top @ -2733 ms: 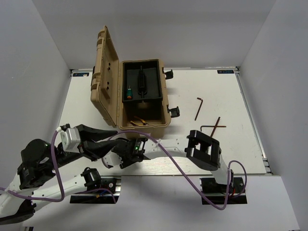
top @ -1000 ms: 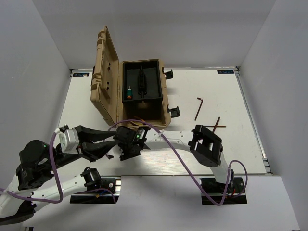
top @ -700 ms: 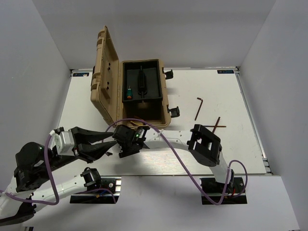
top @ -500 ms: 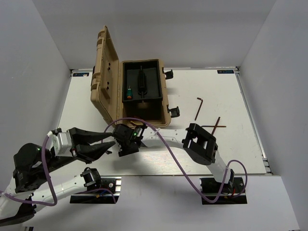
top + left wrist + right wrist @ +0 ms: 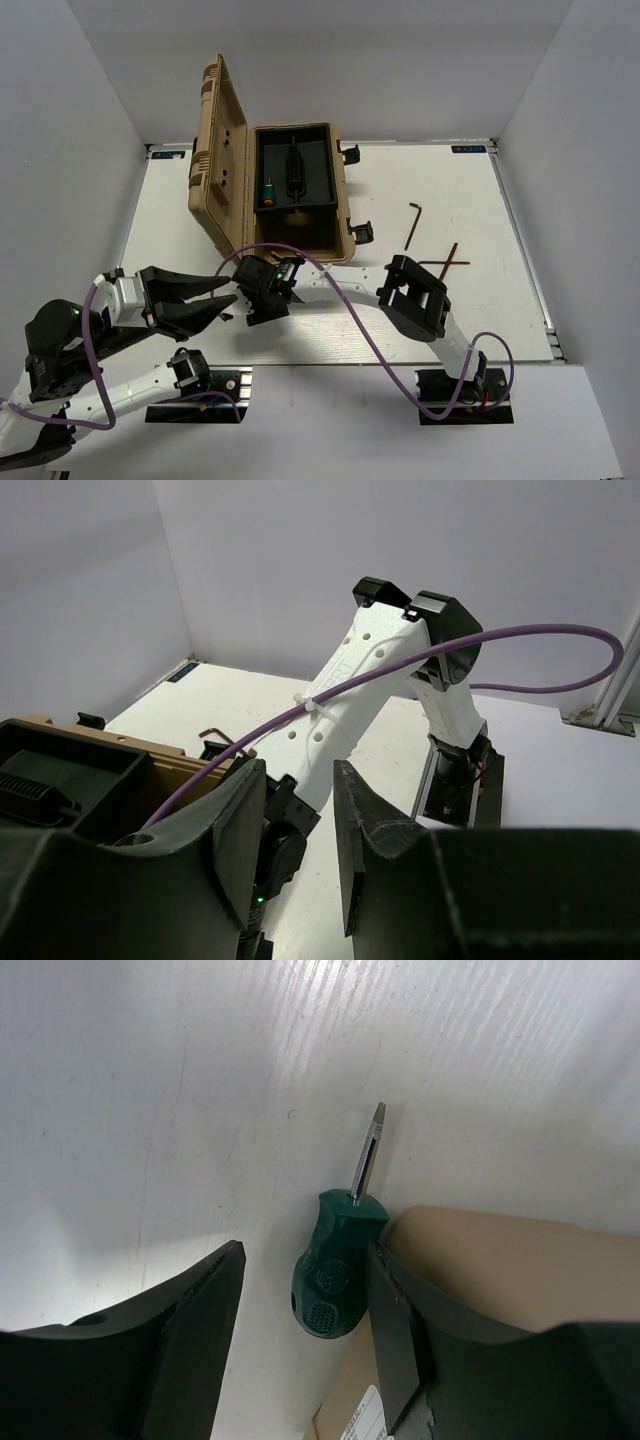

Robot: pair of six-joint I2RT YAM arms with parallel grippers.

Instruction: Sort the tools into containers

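White tabletop (image 5: 150,1080): 1 green screwdriver (image 5: 338,1250) between the fingers of the wide-spread right claw (image 5: 305,1260), ungripped. Pickup step; next, close and lift.

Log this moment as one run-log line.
right gripper: open, straddling green screwdriver on table beside toolbox | left gripper: open, empty | hex keys: on table
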